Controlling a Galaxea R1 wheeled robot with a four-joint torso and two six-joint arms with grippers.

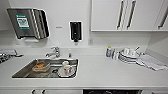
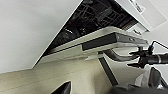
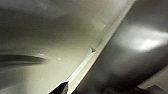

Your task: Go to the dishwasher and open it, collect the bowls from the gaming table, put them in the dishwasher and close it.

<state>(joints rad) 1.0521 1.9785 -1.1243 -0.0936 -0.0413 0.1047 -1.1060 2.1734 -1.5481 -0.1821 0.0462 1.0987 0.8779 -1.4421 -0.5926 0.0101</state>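
The left gripper (image 2: 65,88) shows as a dark tip at the edge of its wrist view, and whether its fingers are apart or together cannot be told; the same goes for the right gripper (image 3: 62,87), a dark tip against a blurred pale surface. In the left wrist view the dishwasher (image 2: 100,22) stands partly open: its door (image 2: 105,42) is tilted away from the cabinet, the dark racks (image 2: 97,12) show above it, and the bar handle (image 2: 117,56) curves out under the door's edge. Another dark arm part (image 2: 150,58) reaches in close to that handle, though contact is not clear. In the head view the counter (image 1: 105,72) stretches ahead, with a sink (image 1: 47,68) holding a cup (image 1: 67,68) and a stack of plates (image 1: 128,55) to the right; a dark strip of the dishwasher shows under the counter's front edge. The step in hand looks like the opening. The door likely needs lowering fully before the robot leaves for the bowls.
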